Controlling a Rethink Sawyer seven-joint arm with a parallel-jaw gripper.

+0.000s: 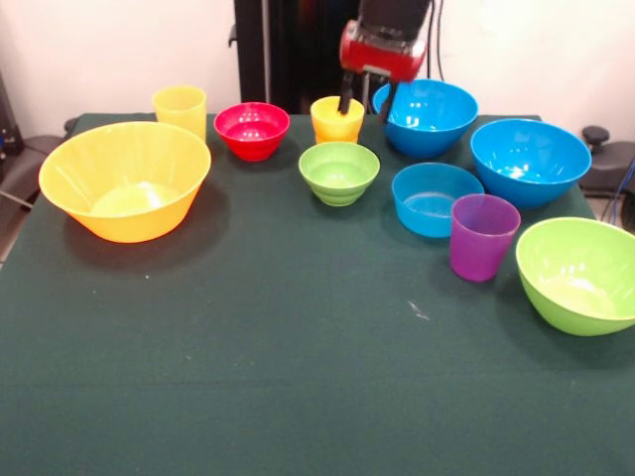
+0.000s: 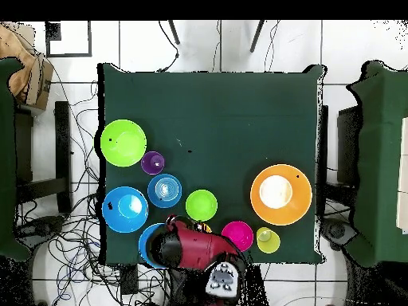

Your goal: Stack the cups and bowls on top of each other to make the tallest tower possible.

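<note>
My gripper [image 1: 363, 107] hangs open at the table's far side. One finger [image 1: 344, 101] dips at the mouth of a yellow cup [image 1: 333, 125]; the other is beside its outer wall, towards a large blue bowl [image 1: 427, 117]. The arm [image 2: 191, 247] hides this cup from overhead. The second yellow cup [image 1: 180, 107] and the small red bowl [image 1: 251, 129] stand to the left. The huge orange-yellow bowl [image 1: 124, 183] is empty. The small green bowl [image 1: 338, 172], shallow blue bowl [image 1: 435, 198], second large blue bowl [image 1: 530, 161], purple cup [image 1: 483, 236] and lime green bowl [image 1: 580, 273] stand apart. Nothing is nested.
The table [image 1: 298, 377] has a dark green cloth, bare along its near edge. Overhead, chairs and cables surround the table [image 2: 215, 103]; the orange-yellow bowl [image 2: 280, 194] is at the right and the lime green bowl [image 2: 123, 143] at the left.
</note>
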